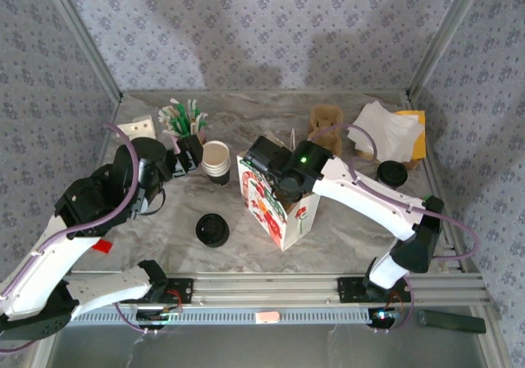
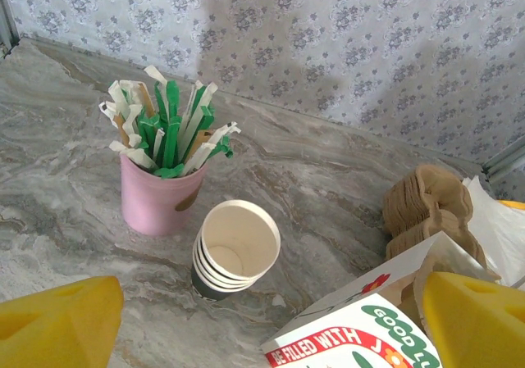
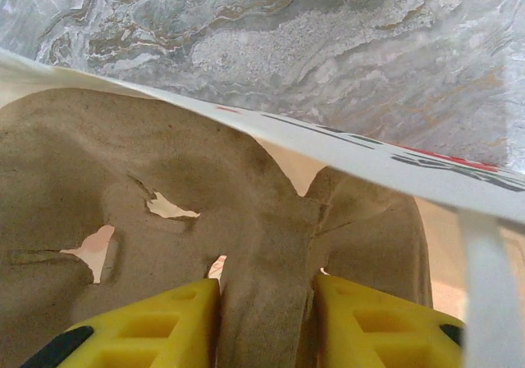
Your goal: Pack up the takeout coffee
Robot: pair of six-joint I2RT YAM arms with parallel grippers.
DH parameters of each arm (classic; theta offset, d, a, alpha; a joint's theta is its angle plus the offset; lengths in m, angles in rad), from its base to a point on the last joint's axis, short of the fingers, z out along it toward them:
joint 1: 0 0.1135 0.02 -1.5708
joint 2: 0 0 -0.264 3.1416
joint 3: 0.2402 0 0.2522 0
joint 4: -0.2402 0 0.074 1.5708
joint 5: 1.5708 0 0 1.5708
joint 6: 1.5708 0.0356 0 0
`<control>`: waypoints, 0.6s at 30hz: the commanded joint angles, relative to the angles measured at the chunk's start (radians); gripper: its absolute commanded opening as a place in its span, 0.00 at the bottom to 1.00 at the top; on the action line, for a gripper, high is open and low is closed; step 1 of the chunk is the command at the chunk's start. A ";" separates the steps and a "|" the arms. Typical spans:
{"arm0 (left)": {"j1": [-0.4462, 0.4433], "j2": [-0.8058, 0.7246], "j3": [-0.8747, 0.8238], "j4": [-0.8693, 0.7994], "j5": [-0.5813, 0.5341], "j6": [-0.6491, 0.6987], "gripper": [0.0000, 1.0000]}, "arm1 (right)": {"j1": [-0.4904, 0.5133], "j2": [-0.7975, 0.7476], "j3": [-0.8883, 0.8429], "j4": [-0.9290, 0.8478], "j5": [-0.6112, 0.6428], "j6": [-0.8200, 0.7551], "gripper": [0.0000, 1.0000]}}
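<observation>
Worktop (image 1: 336,241): grey stone-look veining, smooth, faint sheen.
Pulp carrier (image 3: 164,220), centre of the right wrist view: brown moulded fibre, rough and matt, surface torn in patches at left.
Right fingers (image 3: 139,323): yellow plastic, smooth, matt.
Bag (image 1: 275,212): white printed paper, slight gloss.
Cup stack (image 2: 238,249): beige paper, matt inside.
Straw pot (image 2: 152,200): pink, smooth; straws (image 2: 168,130) wrapped in paper.
Lids (image 1: 212,229): black plastic, glossy.
Rails (image 1: 279,286), bottom of the top view: bare ribbed metal.
</observation>
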 commanded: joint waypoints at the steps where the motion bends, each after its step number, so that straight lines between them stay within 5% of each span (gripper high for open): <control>1: 0.008 -0.011 0.006 -0.001 -0.004 0.019 0.94 | -0.003 -0.001 0.037 -0.070 0.030 -0.013 0.35; 18: 0.008 -0.012 0.000 -0.003 0.013 0.010 0.95 | -0.005 -0.046 0.059 -0.063 0.095 -0.045 0.35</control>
